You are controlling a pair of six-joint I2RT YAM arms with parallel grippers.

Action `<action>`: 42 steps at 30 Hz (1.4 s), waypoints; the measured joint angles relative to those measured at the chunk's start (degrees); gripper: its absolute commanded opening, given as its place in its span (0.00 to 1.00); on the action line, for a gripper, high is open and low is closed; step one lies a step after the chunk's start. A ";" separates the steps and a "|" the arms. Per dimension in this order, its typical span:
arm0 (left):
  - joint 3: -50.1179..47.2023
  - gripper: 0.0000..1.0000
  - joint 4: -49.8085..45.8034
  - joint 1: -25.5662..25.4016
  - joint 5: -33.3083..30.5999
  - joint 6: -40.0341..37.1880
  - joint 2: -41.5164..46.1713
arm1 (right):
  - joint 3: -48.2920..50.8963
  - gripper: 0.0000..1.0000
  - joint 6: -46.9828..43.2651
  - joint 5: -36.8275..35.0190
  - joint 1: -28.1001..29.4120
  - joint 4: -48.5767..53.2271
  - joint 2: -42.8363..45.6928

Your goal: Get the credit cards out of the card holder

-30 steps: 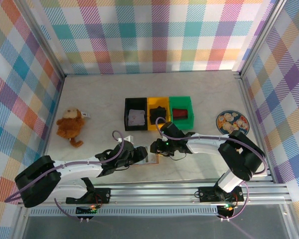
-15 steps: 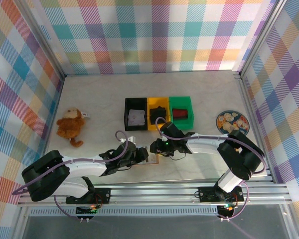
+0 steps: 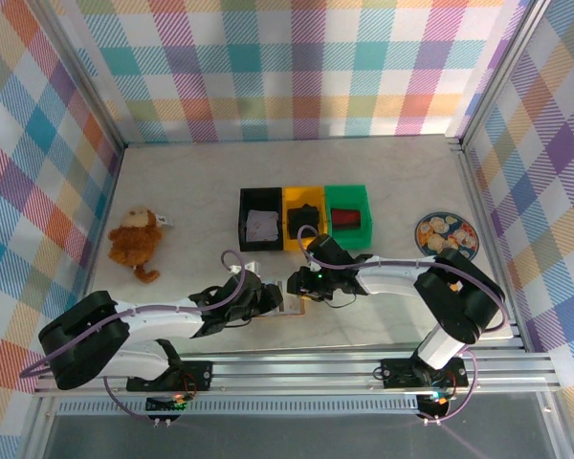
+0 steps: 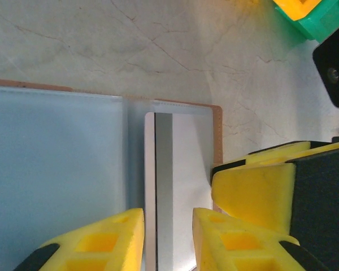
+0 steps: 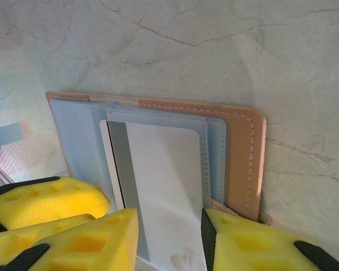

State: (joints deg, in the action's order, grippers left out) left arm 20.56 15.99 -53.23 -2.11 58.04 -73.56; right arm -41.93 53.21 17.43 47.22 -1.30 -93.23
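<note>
Card holder (image 5: 237,141) lies open; card (image 5: 164,180) points lengthwise into unclenched left hand (image 4: 168,226), right hand (image 5: 169,226).

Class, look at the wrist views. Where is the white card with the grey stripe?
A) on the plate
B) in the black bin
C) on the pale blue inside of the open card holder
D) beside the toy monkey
C: the white card lies flat on the pale blue inside of the open card holder, which rests on the table.
</note>
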 measured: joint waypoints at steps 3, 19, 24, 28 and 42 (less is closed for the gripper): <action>0.00 0.30 -0.42 0.00 -0.39 -0.04 -0.61 | 0.15 0.37 0.17 0.02 0.00 -0.22 0.00; 0.17 0.14 -0.57 -0.11 -1.66 -0.26 -1.73 | 0.26 0.37 0.20 0.22 0.00 -0.57 0.00; 0.17 0.14 0.83 -0.28 -1.64 0.24 -2.03 | 0.37 0.37 0.39 0.50 0.00 -0.90 0.00; 0.17 0.13 1.29 -0.33 -1.64 0.76 -2.27 | 0.68 0.37 0.42 0.63 0.00 -1.38 0.00; 0.11 0.05 2.27 -0.39 -1.68 1.16 -3.19 | 1.01 0.37 0.63 0.68 0.00 -2.16 0.00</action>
State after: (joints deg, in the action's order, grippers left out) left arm 20.67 18.26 -53.63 -3.79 59.20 -76.75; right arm -40.93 53.84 18.11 47.22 -3.46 -93.23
